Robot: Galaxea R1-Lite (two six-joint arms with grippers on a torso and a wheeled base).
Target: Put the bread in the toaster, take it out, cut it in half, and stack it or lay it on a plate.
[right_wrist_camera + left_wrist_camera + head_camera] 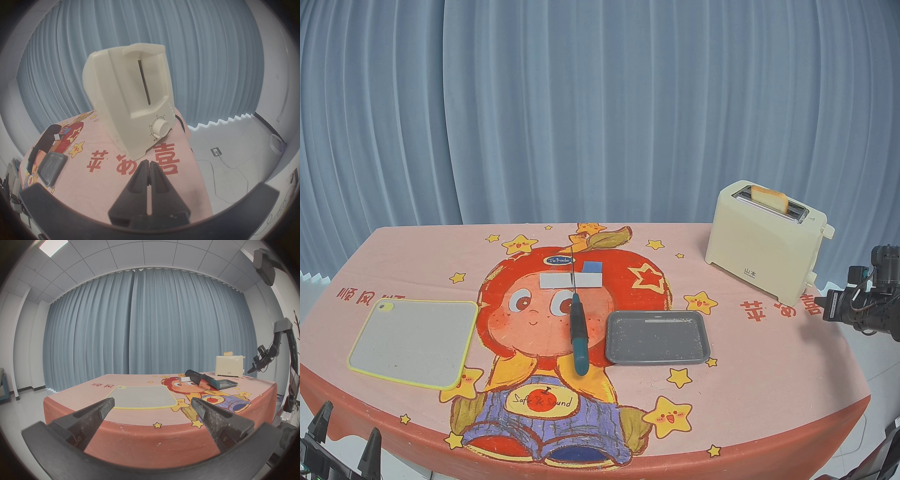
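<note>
In the head view the bread (770, 199) stands raised in the toaster (762, 240) at the right of the frame, and my right end effector (824, 306) is just beside the toaster's lever end. The knife (579, 334) and plate (657, 337) lie mid-frame, the cutting board (412, 342) at lower left. The left wrist view shows my left end effector (153, 410) spread wide, grasping nothing, short of the table (78, 393). The right wrist view shows my right end effector (149, 168) clenched on nothing, facing the lever slot (144, 82). I judge the lever comes next: meet its tab squarely and press straight down without shoving the toaster.
</note>
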